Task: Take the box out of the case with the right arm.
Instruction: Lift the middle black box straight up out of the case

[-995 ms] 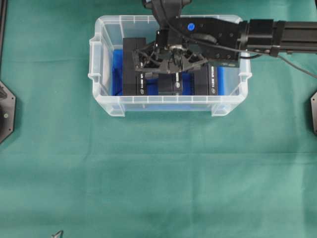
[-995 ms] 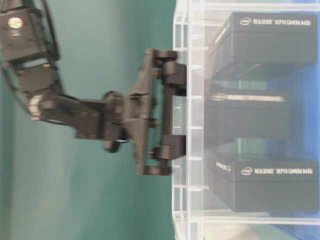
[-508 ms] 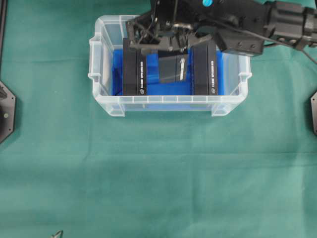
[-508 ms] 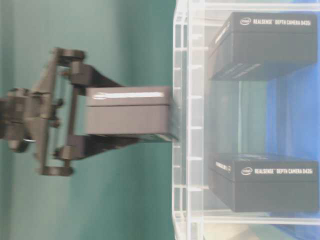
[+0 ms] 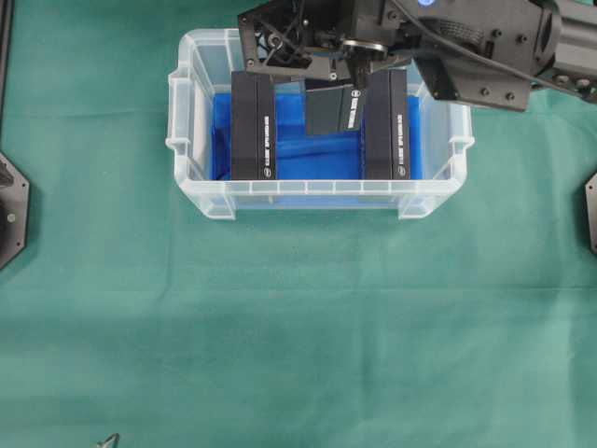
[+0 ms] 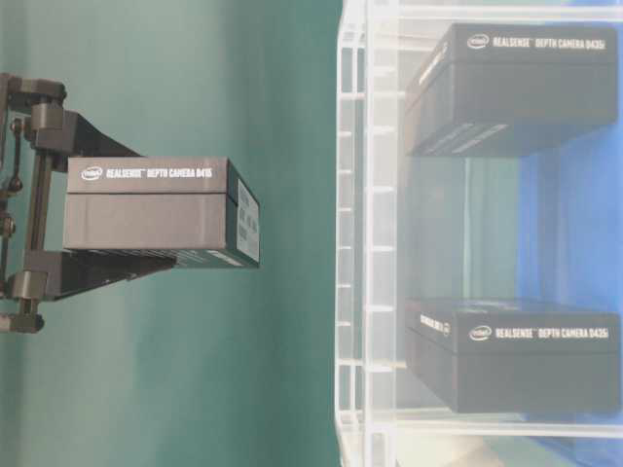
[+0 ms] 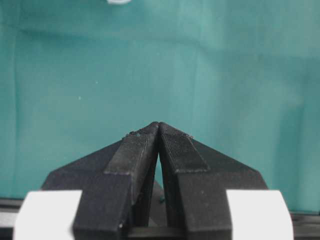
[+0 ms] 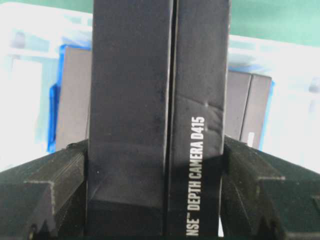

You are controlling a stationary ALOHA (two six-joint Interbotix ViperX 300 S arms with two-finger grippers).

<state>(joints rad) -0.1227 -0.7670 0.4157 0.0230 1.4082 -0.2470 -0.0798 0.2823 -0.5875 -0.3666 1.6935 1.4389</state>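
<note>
- Above the case [image 5: 319, 201], the right arm's gripper [image 5: 328, 63] is holding the box [image 5: 332, 108] clamped between its jaws, fully clear of the rim in the table-level view; a second ago the jaws were only reaching down into the case.
- Inside the case, two black boxes are sitting on the blue lining, one at the left [image 5: 253, 125] and one at the right [image 5: 386, 123], unmoved, with a bare gap where the middle one stood.
- Over the green counter [image 5: 298, 327], the left gripper [image 7: 159, 131] is hanging with jaws pressed together, empty.
</note>
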